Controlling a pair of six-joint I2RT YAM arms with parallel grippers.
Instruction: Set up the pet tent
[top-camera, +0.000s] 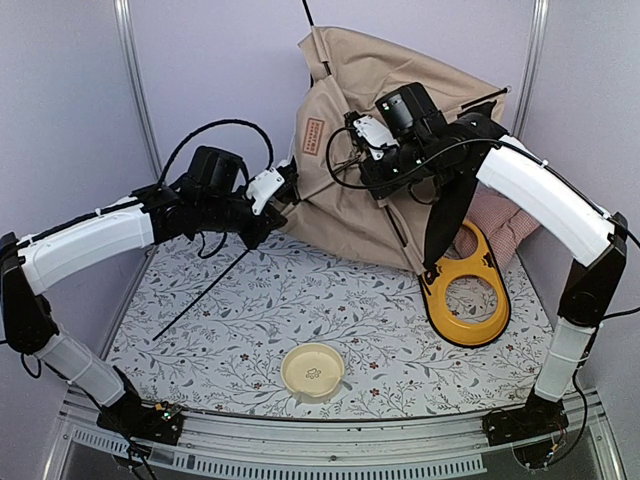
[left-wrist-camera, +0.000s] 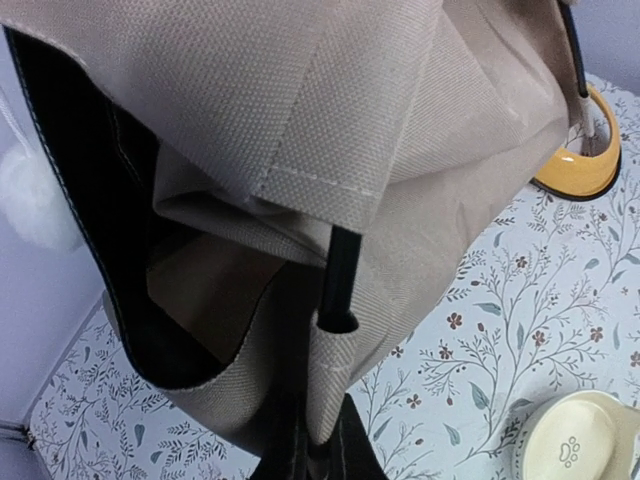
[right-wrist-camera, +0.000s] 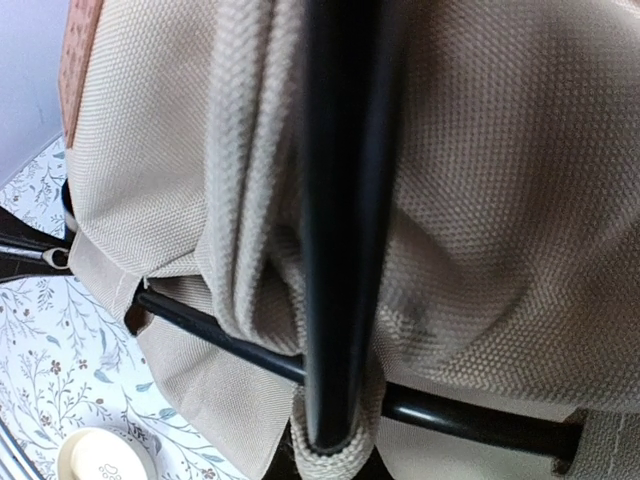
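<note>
The tan pet tent (top-camera: 400, 100) is held up by both my grippers at the back of the table, its brown label (top-camera: 313, 130) facing left. My left gripper (top-camera: 283, 192) is shut on a webbing pocket at the tent's left edge. In the left wrist view that pocket (left-wrist-camera: 335, 370) holds a black pole end (left-wrist-camera: 338, 290) between my dark fingers (left-wrist-camera: 290, 450). My right gripper (top-camera: 358, 150) is pressed into the tent's middle. In the right wrist view a thick black pole (right-wrist-camera: 340, 250) sits in a webbing loop (right-wrist-camera: 335, 462) at my jaws, crossing another pole (right-wrist-camera: 230, 338). A white pompom (left-wrist-camera: 30, 200) is blurred.
A black pole (top-camera: 200, 295) slants down from my left gripper over the floral mat at left. A yellow double-bowl tray (top-camera: 490, 310) and a pink checked cushion (top-camera: 500, 222) sit at right by the tent. A cream bowl (top-camera: 312, 370) stands near the front middle.
</note>
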